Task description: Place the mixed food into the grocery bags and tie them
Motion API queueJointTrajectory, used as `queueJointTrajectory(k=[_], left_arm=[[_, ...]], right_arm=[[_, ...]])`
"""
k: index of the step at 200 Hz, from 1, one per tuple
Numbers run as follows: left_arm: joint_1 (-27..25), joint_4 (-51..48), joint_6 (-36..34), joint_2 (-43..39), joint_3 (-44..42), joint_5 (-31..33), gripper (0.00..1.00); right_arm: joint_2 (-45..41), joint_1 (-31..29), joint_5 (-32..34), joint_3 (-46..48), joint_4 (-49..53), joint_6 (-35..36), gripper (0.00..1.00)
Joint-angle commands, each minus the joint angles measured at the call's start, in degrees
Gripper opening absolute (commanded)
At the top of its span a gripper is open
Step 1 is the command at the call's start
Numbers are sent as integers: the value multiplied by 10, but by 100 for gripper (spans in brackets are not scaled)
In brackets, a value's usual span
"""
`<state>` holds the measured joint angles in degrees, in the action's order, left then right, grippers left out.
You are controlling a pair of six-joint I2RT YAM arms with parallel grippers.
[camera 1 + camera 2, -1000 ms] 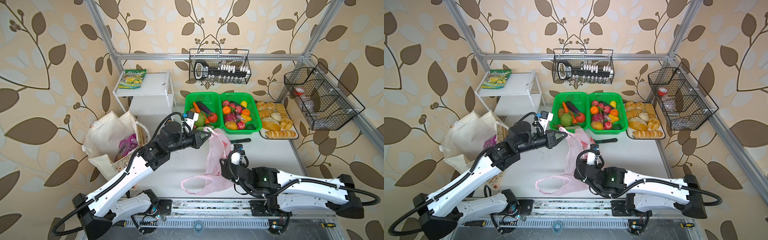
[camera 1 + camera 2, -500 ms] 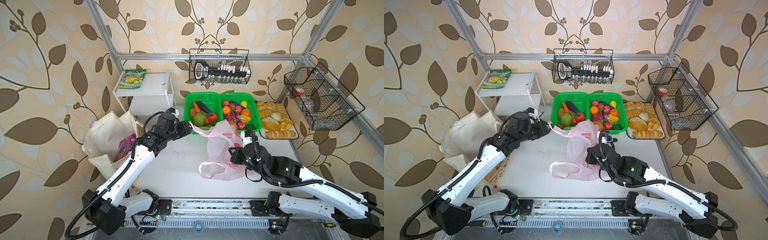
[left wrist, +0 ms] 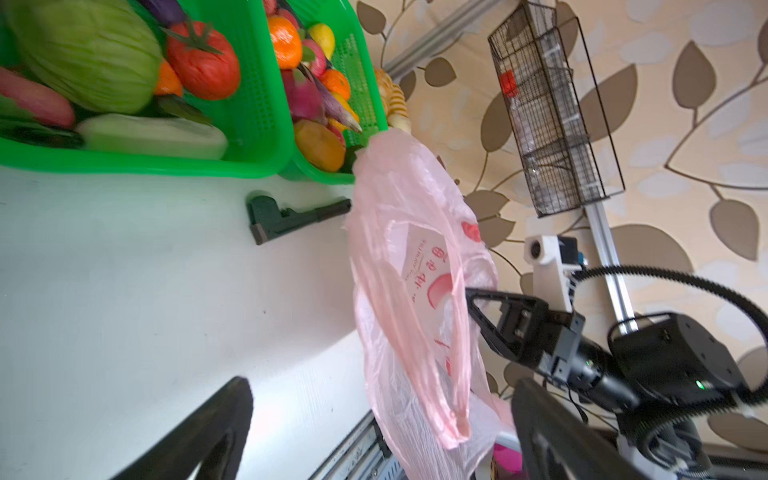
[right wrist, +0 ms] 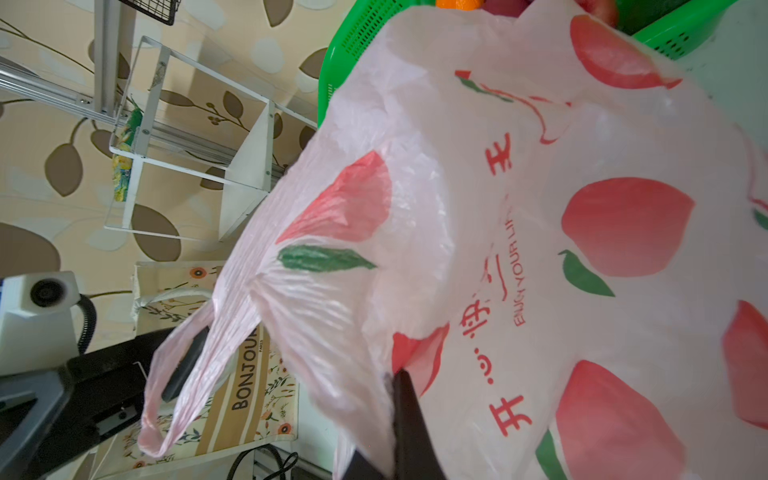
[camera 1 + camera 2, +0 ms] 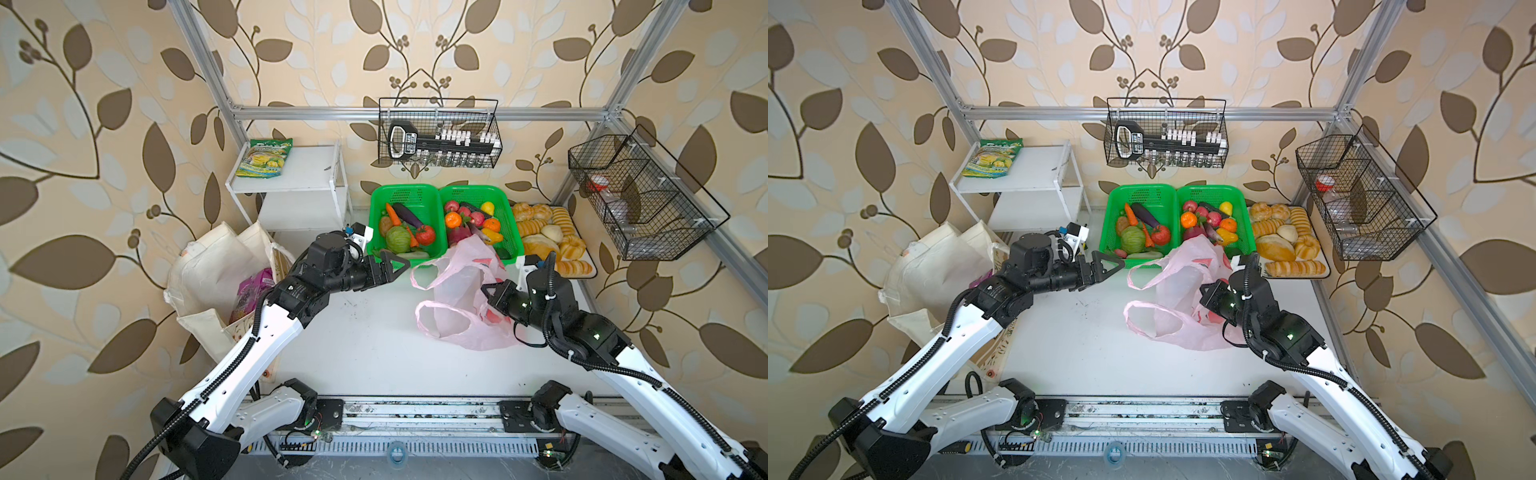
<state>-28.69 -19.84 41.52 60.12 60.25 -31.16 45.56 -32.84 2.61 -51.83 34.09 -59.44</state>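
The pink plastic grocery bag hangs crumpled above the white table in front of the green baskets. My right gripper is shut on its side wall. My left gripper stands open just left of the bag's upper handle loop, holding nothing. The cream canvas tote slumps at the left table edge with a purple packet inside. Cabbage and tomato lie in the left green basket.
A second green basket holds fruit; a tray of bread rolls lies to its right. A white shelf carries a yellow-green snack packet. Wire baskets hang on the walls. A black tool lies by the baskets.
My left gripper has opened and let go of the bag's handle, which now droops. My right gripper has carried the bag to the right and back, toward the baskets.
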Motion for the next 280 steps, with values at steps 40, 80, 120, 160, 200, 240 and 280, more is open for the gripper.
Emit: queueJointTrajectory(k=[40, 80, 120, 160, 200, 240, 280], left_arm=[[-119, 101, 39, 39, -23, 48, 99], [-155, 79, 46, 50, -37, 126, 99], [-160, 79, 9, 23, -48, 164, 99], [-160, 102, -28, -43, -63, 160, 99], [-160, 120, 18, -95, -144, 207, 76], [-160, 248, 98, -95, -216, 149, 72], [-160, 279, 115, -88, -237, 158, 74]], right_arm=[[-3, 3, -59, 23, -49, -33, 0], [-14, 4, -71, 35, -76, -47, 0], [-23, 4, -84, 52, -108, -72, 0], [-30, 8, -85, 73, -126, -92, 0], [-39, 13, -99, 91, -164, -110, 0], [-41, 18, -102, 94, -169, -114, 0], [-49, 26, -103, 96, -180, -121, 0]])
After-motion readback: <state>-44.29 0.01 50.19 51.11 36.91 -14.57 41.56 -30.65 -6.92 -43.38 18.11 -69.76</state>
